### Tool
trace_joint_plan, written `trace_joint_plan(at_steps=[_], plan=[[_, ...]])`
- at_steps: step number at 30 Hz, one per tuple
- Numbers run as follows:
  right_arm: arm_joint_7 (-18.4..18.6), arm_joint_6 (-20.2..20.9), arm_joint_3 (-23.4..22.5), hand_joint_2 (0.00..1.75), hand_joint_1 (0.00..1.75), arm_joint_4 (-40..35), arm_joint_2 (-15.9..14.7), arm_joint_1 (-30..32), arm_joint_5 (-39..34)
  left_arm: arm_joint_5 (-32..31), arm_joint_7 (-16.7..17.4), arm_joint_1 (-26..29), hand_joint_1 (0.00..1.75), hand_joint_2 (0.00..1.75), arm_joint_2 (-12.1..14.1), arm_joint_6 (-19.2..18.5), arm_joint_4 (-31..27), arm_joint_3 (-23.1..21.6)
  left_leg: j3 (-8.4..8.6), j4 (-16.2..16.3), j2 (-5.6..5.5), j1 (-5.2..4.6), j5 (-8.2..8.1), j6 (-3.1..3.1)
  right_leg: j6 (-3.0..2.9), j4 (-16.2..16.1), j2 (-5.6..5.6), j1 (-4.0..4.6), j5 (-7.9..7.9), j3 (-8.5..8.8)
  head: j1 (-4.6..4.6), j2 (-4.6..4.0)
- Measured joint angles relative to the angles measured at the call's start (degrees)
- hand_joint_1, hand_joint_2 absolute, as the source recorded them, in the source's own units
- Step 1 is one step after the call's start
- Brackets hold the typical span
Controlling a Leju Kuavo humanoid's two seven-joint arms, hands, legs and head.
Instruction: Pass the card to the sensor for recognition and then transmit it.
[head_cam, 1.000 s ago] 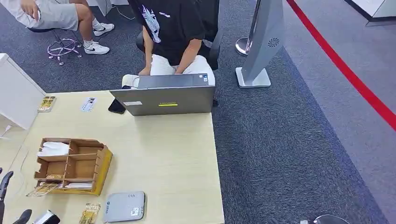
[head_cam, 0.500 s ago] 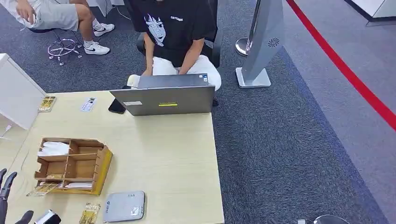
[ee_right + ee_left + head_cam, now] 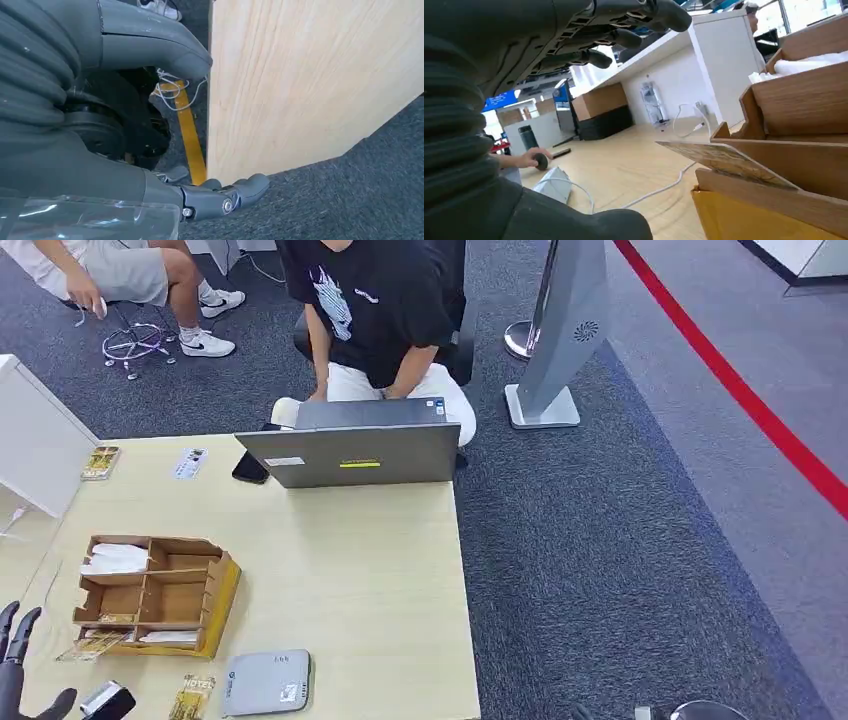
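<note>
Left hand (image 3: 22, 668) nearer (wooden, compartmented) organizer (image 3: 155, 595)

Even, soft indoor light falls on the tabletop (image 3: 360, 570) with faint shadows, while the left wrist view is backlit by bright windows, its near robot hand (image 3: 574, 45) dark and blurred

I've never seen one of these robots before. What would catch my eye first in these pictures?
Probably the person in a black T-shirt sitting behind the grey laptop at the far edge of the pale wooden table. Nearer, a wooden organizer stands at the table's left, a card poking from it, with the robot's dark left hand open beside it.
</note>
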Motion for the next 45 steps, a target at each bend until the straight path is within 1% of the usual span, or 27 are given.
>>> trace_joint_plan(at_steps=[5, 12, 16, 20, 24, 28, 36, 38, 41, 45], plan=[[0.5, 0.3, 0.0, 1.75, 0.00, 0.0, 0.0, -0.1, 0.0, 1.0, 0.2, -2.4, 0.00, 1.75, -0.9, -0.3, 2.4, 0.0, 0.00, 0.0, 0.00, 0.00, 0.00, 0.00, 0.00, 0.0, 0.00, 0.00, 0.01, 0.02, 0.02, 0.00], [0.6, 0.6, 0.0, 1.75, 0.00, 0.0, 0.0, -0.2, 0.3, 1.6, 0.3, -3.6, 0.00, 1.75, -1.7, -0.7, 3.6, 0.4, 0.00, 0.0, 0.00, 0.00, 0.00, 0.00, 0.00, 0.0, 0.00, 0.00, 0.00, 0.01, 0.02, 0.00], [0.6, 0.6, 0.0, 1.75, 0.00, 0.0, 0.0, -0.2, 0.3, 1.8, 0.5, -4.6, 0.00, 1.75, -1.8, -1.4, 4.5, 1.0, 0.00, 0.0, 0.00, 0.00, 0.00, 0.00, 0.00, 0.0, 0.00, 0.00, 0.00, 0.00, 0.02, 0.00], [0.6, 0.6, 0.0, 1.75, 0.00, 0.0, 0.0, -0.5, 0.4, 2.1, 1.3, -6.8, 0.00, 1.75, -2.1, -3.0, 6.0, 1.3, 0.01, 0.0, 0.00, 0.00, 0.01, -0.01, 0.00, 0.0, 0.00, 0.00, 0.01, 0.01, 0.02, 0.00], [0.6, 0.6, 0.0, 1.75, 0.00, 0.2, 0.0, -0.5, 0.4, 2.3, 1.8, -8.6, 0.00, 1.75, -2.3, -3.6, 7.6, 1.5, 0.03, 0.0, 0.00, 0.01, 0.01, -0.01, -0.01, 0.0, 0.01, 0.01, 0.02, 0.04, 0.00, 0.00], [0.6, 0.6, 0.0, 1.75, 0.00, 0.5, 0.0, -0.8, 0.4, 2.1, 1.9, -10.0, 0.00, 1.75, -2.6, -3.8, 8.9, 1.5, 0.03, 0.0, 0.00, 0.00, 0.01, -0.01, -0.01, 0.0, 0.01, 0.00, 0.02, 0.04, 0.02, 0.00], [0.6, 0.5, 0.0, 1.75, 0.00, 1.0, 0.0, -0.9, 0.4, 1.5, 1.9, -11.0, 0.00, 1.75, -2.6, -4.0, 10.1, 1.5, 0.03, 0.0, 0.00, 0.01, 0.01, -0.01, -0.01, 0.0, 0.01, 0.01, 0.01, 0.03, 0.00, 0.00], [0.5, 0.5, 0.1, 1.75, 0.00, 1.0, 0.0, -0.9, 0.3, 0.2, 2.1, -11.1, 0.00, 1.75, -2.4, -4.5, 10.3, 1.4, 0.03, 0.0, 0.01, 0.01, 0.01, -0.01, -0.01, 0.0, 0.02, 0.01, 0.01, 0.02, 0.02, 0.00], [0.3, -0.2, 0.8, 1.75, 0.00, 1.2, 0.0, -0.9, -0.2, -2.8, 2.4, -11.1, 0.00, 1.75, -0.8, -5.8, 10.6, 0.8, 0.03, 0.0, 0.02, 0.05, 0.01, -0.01, -0.02, 0.0, 0.02, 0.05, 0.01, 0.01, 0.02, 0.00], [0.1, -0.4, 1.5, 1.75, 0.00, 1.4, 0.0, -0.9, -0.2, -3.7, 2.4, -11.2, 0.00, 1.75, 0.8, -6.1, 11.0, 0.4, 0.04, 0.0, 0.02, 0.05, 0.01, -0.01, -0.02, 0.0, 0.02, 0.05, 0.01, 0.01, 0.00, 0.00]])
